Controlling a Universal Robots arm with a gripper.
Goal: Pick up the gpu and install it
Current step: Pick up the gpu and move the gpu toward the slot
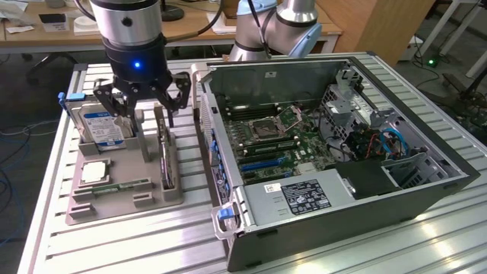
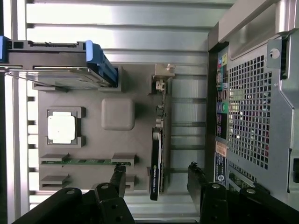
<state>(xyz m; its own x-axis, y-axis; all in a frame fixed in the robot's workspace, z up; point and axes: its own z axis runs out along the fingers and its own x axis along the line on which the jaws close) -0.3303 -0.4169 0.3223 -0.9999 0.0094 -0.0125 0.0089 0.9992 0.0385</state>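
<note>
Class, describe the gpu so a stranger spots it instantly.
Beside the computer case, on the exterior view's left, sits a grey tray. The gpu stands on edge along the tray's side nearest the case. Unlike the boxy hard drive, it is a thin dark card.

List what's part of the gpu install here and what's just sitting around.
In the job:
- gpu, on edge in the grey tray
- jaws, open, over the gpu
- open computer case with its motherboard

Lying about, in the same tray:
- hard drive
- processor chip
- memory stick
</note>
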